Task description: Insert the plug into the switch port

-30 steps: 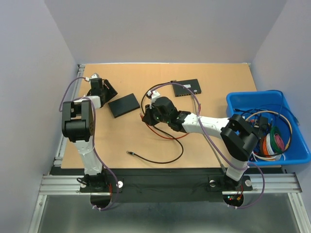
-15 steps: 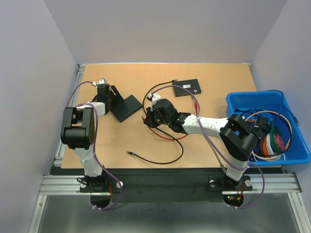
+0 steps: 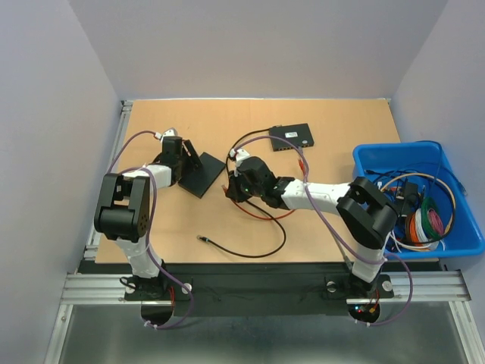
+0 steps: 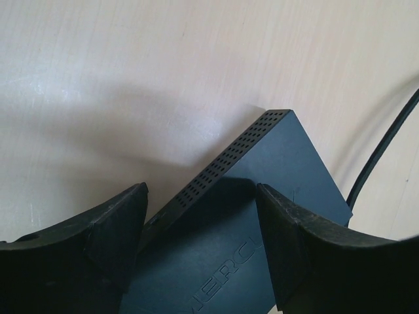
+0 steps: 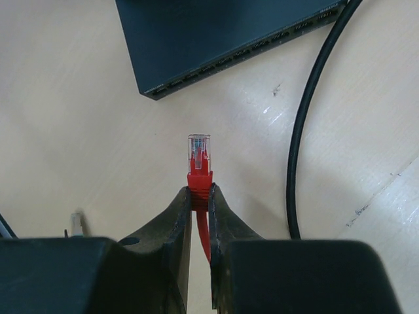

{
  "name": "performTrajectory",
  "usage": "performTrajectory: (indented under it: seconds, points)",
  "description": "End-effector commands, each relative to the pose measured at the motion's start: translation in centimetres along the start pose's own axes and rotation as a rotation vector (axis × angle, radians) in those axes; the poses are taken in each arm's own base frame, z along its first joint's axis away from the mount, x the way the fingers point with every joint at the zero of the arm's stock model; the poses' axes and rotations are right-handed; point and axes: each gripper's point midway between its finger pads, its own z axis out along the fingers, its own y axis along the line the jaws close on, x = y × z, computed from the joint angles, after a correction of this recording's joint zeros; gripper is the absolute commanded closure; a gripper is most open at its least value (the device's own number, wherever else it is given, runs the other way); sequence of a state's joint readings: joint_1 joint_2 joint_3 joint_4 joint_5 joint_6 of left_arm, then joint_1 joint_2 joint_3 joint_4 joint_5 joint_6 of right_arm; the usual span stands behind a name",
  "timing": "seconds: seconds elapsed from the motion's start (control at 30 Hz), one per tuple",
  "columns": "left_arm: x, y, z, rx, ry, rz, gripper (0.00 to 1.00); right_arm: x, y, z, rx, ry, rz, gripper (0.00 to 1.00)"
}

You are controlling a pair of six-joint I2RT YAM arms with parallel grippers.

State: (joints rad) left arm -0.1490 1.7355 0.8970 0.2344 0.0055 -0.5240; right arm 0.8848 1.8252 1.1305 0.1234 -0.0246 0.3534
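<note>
The black switch (image 3: pixel 204 176) lies left of centre on the table, turned cornerwise. My left gripper (image 3: pixel 189 161) is at its left corner. In the left wrist view the jaws stand wide open over the switch (image 4: pixel 275 170), its vented side running under the left finger (image 4: pixel 111 242). My right gripper (image 3: pixel 229 186) is just right of the switch. It is shut on the red boot of the clear plug (image 5: pixel 199 154), which sticks out ahead of the fingertips. The plug points at the switch's port edge (image 5: pixel 262 42), a short gap away.
A second black switch (image 3: pixel 292 136) sits at the back with a black cable (image 5: pixel 304 131) curving from it past the right gripper. The red cable (image 3: pixel 258 214) loops under the right arm. The black cable's free end lies near the front. A blue bin (image 3: pixel 364 163) of cables stands right.
My left gripper has moved right and nearer, onto the switch, which has turned and slid toward the right gripper. The right gripper has stayed nearly still with the plug.
</note>
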Motion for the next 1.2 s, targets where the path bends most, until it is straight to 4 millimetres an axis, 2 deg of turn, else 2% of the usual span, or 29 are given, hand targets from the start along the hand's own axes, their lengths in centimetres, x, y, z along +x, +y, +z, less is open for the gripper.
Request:
performTrajectory:
  seconds: [0.0, 0.13, 0.23, 0.4, 0.43, 0.7, 1.0, 1.17]
  points:
    - [-1.8, -1.7, 0.2, 0.057, -0.040, 0.049, 0.22, 0.9, -0.7, 1.0, 0.029, 0.033, -0.045, 1.00]
    - [-1.5, -4.4, 0.4, 0.214, -0.029, 0.075, 0.22, 1.2, -1.9, 2.3, 0.086, 0.051, -0.069, 1.00]
    - [-0.5, -5.0, 0.5, 0.272, -0.014, 0.102, 0.22, 1.6, -2.5, 3.1, 0.113, 0.080, -0.089, 1.00]
    - [-0.1, -6.6, 0.0, 0.350, 0.000, 0.154, 0.23, 0.9, -2.6, 4.8, 0.124, 0.080, -0.113, 1.00]
    - [0.0, -6.7, 0.1, 0.357, 0.002, 0.163, 0.23, 1.4, -3.0, 4.8, 0.138, 0.108, -0.117, 1.00]
    - [1.9, -9.0, 0.3, 0.444, 0.072, 0.253, 0.23, 0.7, -4.6, 5.1, 0.196, 0.118, -0.149, 0.99]
    - [2.1, -9.6, 0.5, 0.461, 0.092, 0.262, 0.24, 0.4, -5.2, 5.1, 0.221, 0.124, -0.156, 1.00]
    - [3.0, -9.7, 0.7, 0.468, 0.116, 0.269, 0.25, -0.2, -5.3, 5.2, 0.236, 0.115, -0.157, 1.00]
